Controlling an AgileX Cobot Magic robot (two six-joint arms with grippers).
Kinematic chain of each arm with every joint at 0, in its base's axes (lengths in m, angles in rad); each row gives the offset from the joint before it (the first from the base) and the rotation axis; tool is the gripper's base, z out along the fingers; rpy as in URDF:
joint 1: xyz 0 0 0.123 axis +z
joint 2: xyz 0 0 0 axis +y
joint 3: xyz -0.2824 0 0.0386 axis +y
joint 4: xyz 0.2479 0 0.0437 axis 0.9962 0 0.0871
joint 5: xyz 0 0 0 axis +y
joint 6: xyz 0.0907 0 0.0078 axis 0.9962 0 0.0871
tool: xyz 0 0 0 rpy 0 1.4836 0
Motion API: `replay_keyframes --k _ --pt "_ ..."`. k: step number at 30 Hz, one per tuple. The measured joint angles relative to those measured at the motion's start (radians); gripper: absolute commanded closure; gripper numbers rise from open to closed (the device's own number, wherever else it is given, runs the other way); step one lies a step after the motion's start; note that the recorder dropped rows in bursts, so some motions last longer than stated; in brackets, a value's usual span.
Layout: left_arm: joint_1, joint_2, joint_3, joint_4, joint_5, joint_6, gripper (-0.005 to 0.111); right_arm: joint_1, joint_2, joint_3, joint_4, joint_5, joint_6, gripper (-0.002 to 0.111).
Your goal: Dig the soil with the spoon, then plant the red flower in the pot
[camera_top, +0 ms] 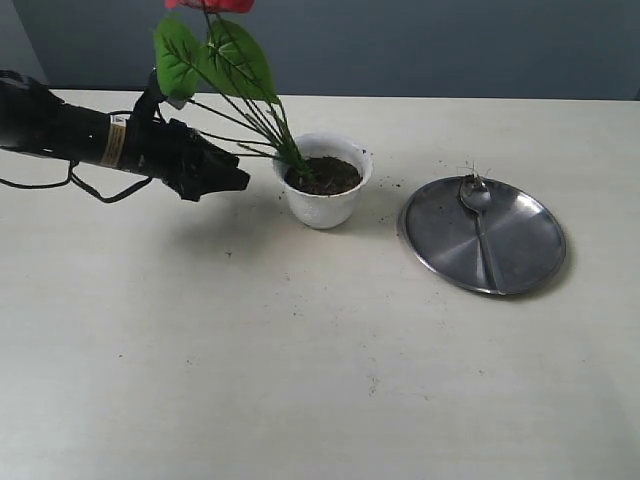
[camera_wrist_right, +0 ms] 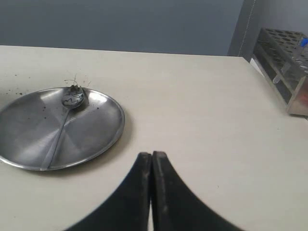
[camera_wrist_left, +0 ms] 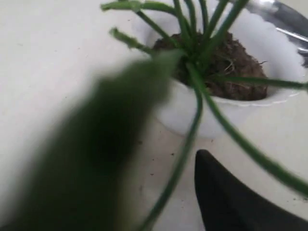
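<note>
The red flower (camera_top: 215, 55) stands in the white pot (camera_top: 322, 208), its stems (camera_wrist_left: 194, 43) rooted in the dark soil (camera_top: 325, 176) and leaning left; the red petal is cut off at the top edge. My left gripper (camera_top: 236, 181) hovers just left of the pot, open. In the left wrist view one black finger (camera_wrist_left: 226, 192) shows and a blurred leaf hides the other. A thin stem crosses the gap of the left gripper (camera_wrist_left: 161, 168) untouched. The spoon (camera_top: 479, 207) lies on the steel plate (camera_top: 525, 250). My right gripper (camera_wrist_right: 152, 155) is shut and empty, away from the plate (camera_wrist_right: 98, 130).
Soil crumbs are scattered on the table around the pot (camera_wrist_left: 183, 118) and towards the plate. The spoon's head (camera_wrist_right: 72, 98) carries a clump of fibrous earth. A test-tube rack (camera_wrist_right: 284, 62) stands at the table's right edge in the right wrist view.
</note>
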Motion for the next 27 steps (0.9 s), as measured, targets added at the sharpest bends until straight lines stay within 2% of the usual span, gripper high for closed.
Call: replay_keyframes --k 14,20,24,27 --pt "0.033 0.0 0.008 0.004 0.02 -0.05 0.059 0.0 0.0 0.0 0.0 0.0 0.0 0.108" --pt "0.079 0.0 0.008 0.004 0.037 -0.039 0.059 0.0 0.0 0.0 0.0 0.0 0.0 0.108" --pt "0.126 0.0 0.008 0.006 0.074 -0.034 0.063 0.0 0.0 0.0 0.0 0.0 0.0 0.108" --pt "0.152 0.0 0.008 0.006 0.115 -0.032 0.072 0.0 0.0 0.0 0.0 0.0 0.0 0.108"
